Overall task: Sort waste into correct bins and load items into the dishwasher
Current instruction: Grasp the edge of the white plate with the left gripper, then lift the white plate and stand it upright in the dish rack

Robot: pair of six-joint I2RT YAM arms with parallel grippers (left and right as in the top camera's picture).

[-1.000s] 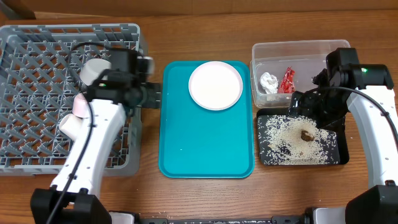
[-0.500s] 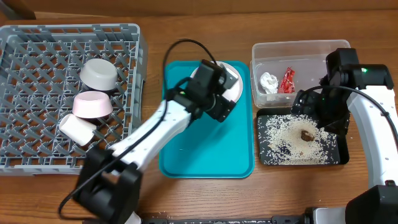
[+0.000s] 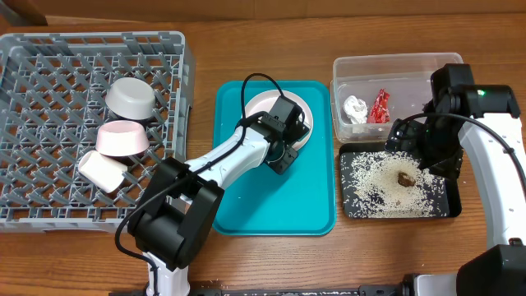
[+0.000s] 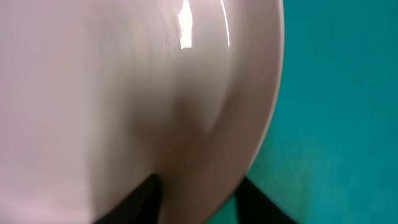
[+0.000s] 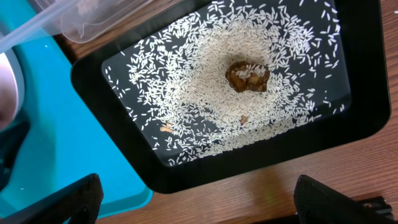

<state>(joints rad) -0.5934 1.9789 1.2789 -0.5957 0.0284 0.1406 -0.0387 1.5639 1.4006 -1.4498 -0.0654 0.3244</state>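
Note:
The round white plate [image 3: 265,108] lies on the teal tray [image 3: 271,205]. My left gripper [image 3: 283,154] is at its near right rim. In the left wrist view the plate [image 4: 124,93] fills most of the frame and my left gripper [image 4: 199,190] has a finger on each side of the rim, open. My right gripper [image 3: 411,146] [image 5: 199,202] is open and empty over the black tray [image 3: 448,210], which holds rice [image 3: 370,185] and a brown lump [image 3: 405,177]. The clear tub [image 3: 394,59] holds the red wrapper [image 3: 379,105] and white tissue [image 3: 355,108]. No chopsticks are in view.
The grey dish rack [image 3: 49,205] at the left holds the greyish bowl [image 3: 131,97], pink cup [image 3: 122,138] and white cup [image 3: 100,171]. In the right wrist view the black tray [image 5: 367,118] lies between the teal tray [image 5: 74,137] and bare wood.
My left arm swung from the dish rack across to the teal tray and came down at the plate's near rim. The right arm has barely moved.

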